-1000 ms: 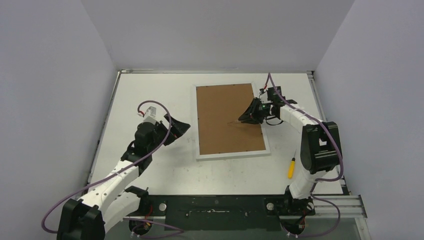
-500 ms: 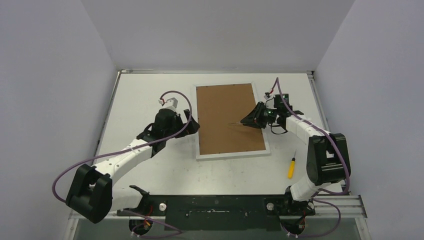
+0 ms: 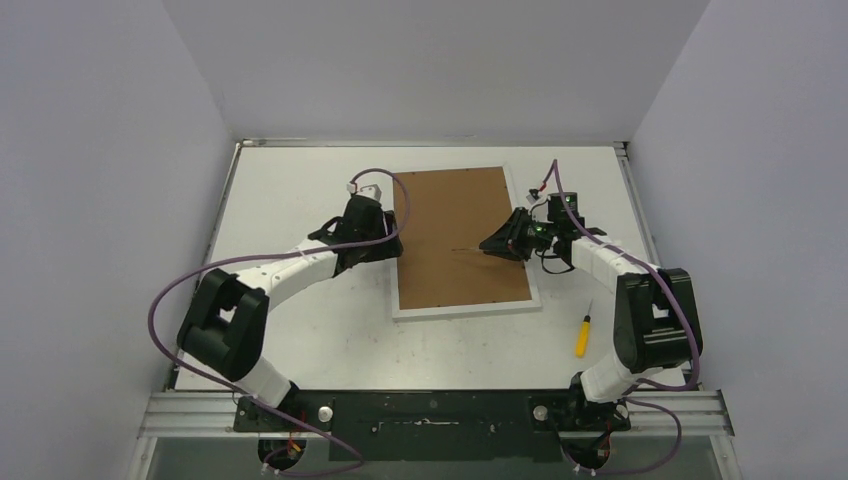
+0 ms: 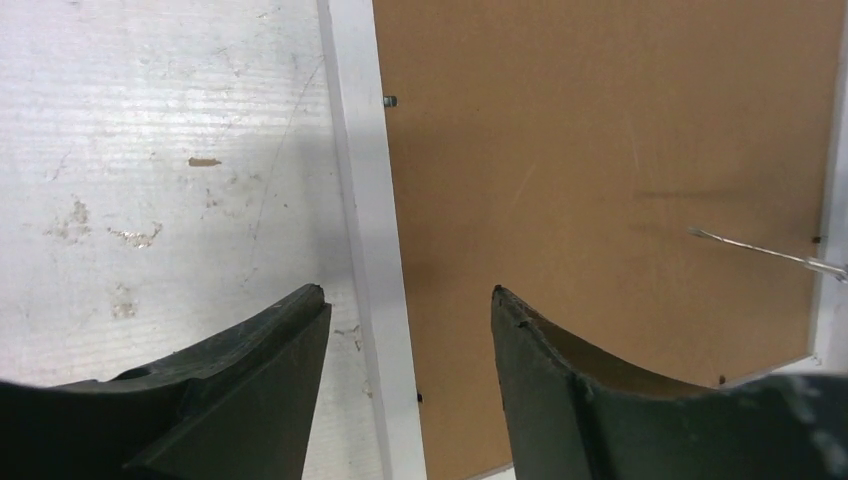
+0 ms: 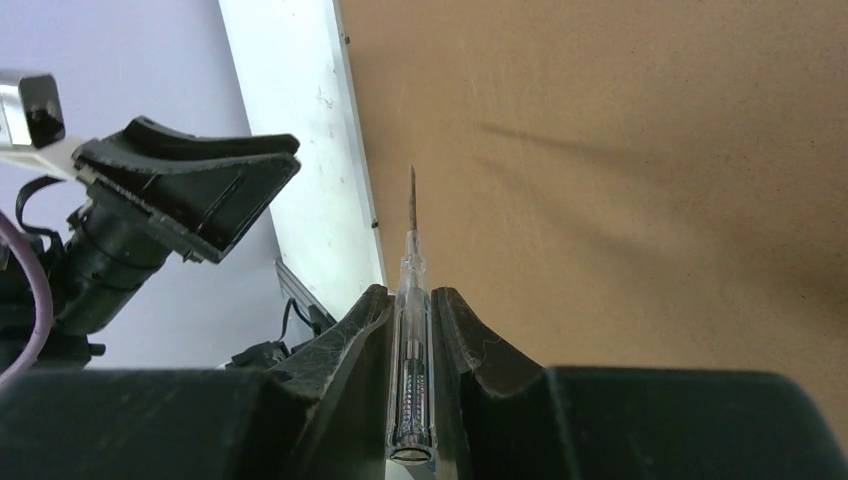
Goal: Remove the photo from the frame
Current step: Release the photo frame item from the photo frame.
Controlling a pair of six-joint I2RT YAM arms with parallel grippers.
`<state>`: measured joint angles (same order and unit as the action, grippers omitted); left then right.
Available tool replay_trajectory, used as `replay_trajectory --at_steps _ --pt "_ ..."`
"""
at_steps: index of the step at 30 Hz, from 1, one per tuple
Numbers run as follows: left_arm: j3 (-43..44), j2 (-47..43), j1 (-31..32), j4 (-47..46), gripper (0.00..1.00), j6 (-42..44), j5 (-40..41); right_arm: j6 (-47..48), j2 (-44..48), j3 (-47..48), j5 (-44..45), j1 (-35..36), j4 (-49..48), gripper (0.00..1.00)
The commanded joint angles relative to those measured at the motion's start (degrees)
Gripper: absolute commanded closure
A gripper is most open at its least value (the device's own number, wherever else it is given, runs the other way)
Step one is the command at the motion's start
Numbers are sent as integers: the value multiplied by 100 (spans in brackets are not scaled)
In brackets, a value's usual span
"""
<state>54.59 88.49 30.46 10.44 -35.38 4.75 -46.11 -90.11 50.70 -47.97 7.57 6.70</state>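
The frame lies face down mid-table, its brown backing board up inside the white border. The photo is hidden beneath the board. My left gripper hovers at the frame's left edge, open; in the left wrist view it straddles the white border, one finger over the table, the other over the board. My right gripper hangs over the board's right side, shut on a clear-handled screwdriver. The screwdriver's metal tip points left over the board.
A yellow-handled screwdriver lies on the table to the right of the frame, by the right arm's base. Small black tabs sit along the board's left edge. Walls close the table on three sides.
The left arm has swung right from the open table to the frame's left edge, and its jaws have narrowed. The right gripper has shifted slightly, still holding the screwdriver.
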Motion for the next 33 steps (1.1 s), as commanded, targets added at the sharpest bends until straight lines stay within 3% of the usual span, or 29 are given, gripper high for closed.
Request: replay_trajectory --at_steps 1,11,16,33 --pt "645 560 39 454 46 167 152 124 235 212 -141 -2 -129 95" --pt "1083 1268 18 698 51 106 326 299 405 359 -133 2 72 95" --pt "1021 1407 -22 586 67 109 175 238 367 293 -162 -10 22 95" --pt "950 1522 314 756 90 857 55 485 82 408 -120 357 259 95"
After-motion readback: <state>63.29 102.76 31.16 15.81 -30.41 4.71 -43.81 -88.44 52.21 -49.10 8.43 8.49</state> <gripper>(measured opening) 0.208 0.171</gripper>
